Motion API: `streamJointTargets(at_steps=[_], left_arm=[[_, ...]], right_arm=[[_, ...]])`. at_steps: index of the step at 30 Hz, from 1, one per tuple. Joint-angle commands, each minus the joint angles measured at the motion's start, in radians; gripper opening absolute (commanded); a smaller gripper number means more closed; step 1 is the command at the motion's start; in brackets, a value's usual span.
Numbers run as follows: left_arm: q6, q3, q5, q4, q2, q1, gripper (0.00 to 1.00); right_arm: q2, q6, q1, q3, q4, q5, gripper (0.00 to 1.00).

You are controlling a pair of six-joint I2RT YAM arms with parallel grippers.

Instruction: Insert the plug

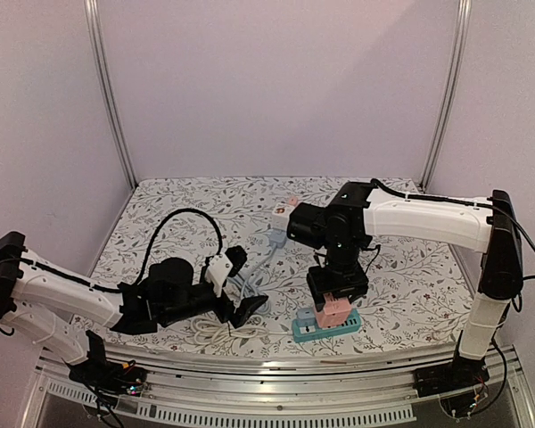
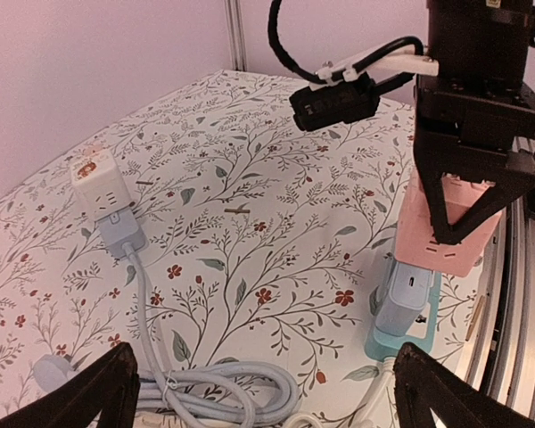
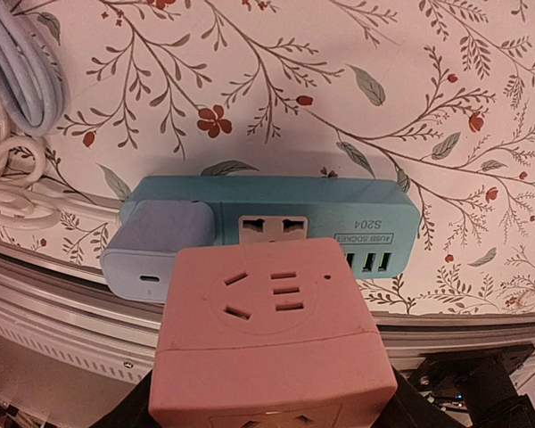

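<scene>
Our right gripper (image 1: 333,301) is clamped on the pink plug (image 3: 272,343), poised over the free socket (image 3: 272,229) of the teal power strip (image 3: 374,209). Next, we judge, it must square up and press straight down. Left of the strip, our left gripper (image 1: 243,283) hangs with jaws apart; the plug's pins are hidden underneath.

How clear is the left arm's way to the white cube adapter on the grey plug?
Probably yes, reachable: the open left fingers face the white cube adapter across bare floral tablecloth; only its grey cable lies low between.
</scene>
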Motion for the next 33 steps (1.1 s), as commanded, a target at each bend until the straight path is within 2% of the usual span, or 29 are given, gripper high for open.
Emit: streamJointTargets(at_steps=[1, 33], left_arm=[[-0.004, -0.014, 0.002, 0.014, -0.015, 0.012, 0.99], [-0.003, -0.014, 0.009, 0.017, -0.006, 0.012, 0.99]], right_arm=[[0.009, 0.017, -0.01, -0.017, -0.019, 0.043, 0.0], [-0.001, 0.023, -0.019, -0.076, 0.07, -0.005, 0.0]])
